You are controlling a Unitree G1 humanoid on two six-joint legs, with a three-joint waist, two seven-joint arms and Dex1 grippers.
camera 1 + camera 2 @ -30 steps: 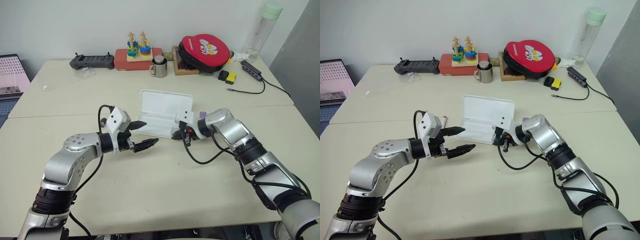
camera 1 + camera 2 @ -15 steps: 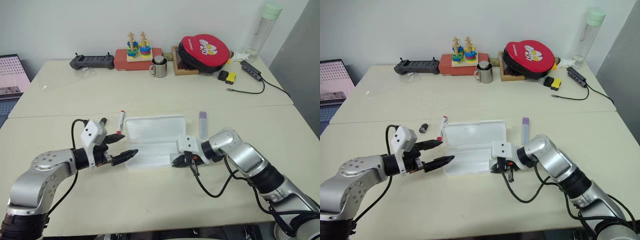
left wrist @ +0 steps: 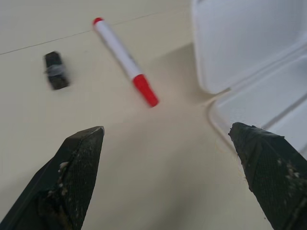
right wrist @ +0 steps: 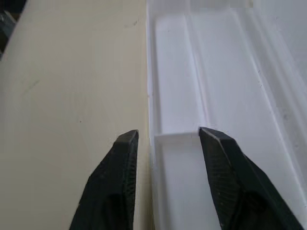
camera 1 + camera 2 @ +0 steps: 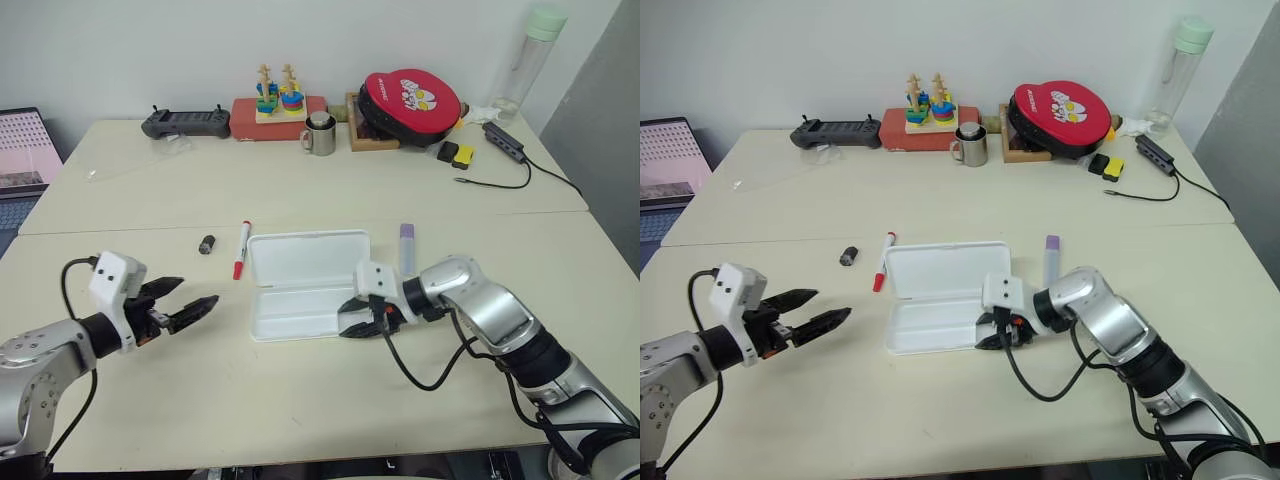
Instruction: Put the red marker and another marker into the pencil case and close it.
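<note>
**Lying open: a pencil case with both markers outside it**

Lying flat on the table (image 5: 330, 400), the pencil case (image 5: 305, 285) is fully open, lid and tray side by side and both empty.

Left: the left gripper (image 5: 182, 305) hangs well above the bare table, well apart from the case, with its jaws spread wide and nothing between them. The left wrist view shows its two black fingertips (image 3: 76, 167) standing far apart, pointed toward the red marker (image 3: 125, 61).

Centre-left: a small dark cylinder (image 5: 207, 243) lies near the red marker, which rests just beside the case's left edge, tail away from the robot.

Centre-right: the right gripper (image 5: 358, 322) sits at the case's near right corner. Its jaws are partly open and straddle the tray's thin rim without clamping it; it holds nothing.

Right: the purple marker (image 5: 406, 248) lies just beside the case's right edge.

Handling, as a judgement: both markers look light, rigid and smooth, so they may roll or slip. Mid-barrel, across the width, seems the safest hold. The case appears thin and light, liable to slide when pushed.
</note>
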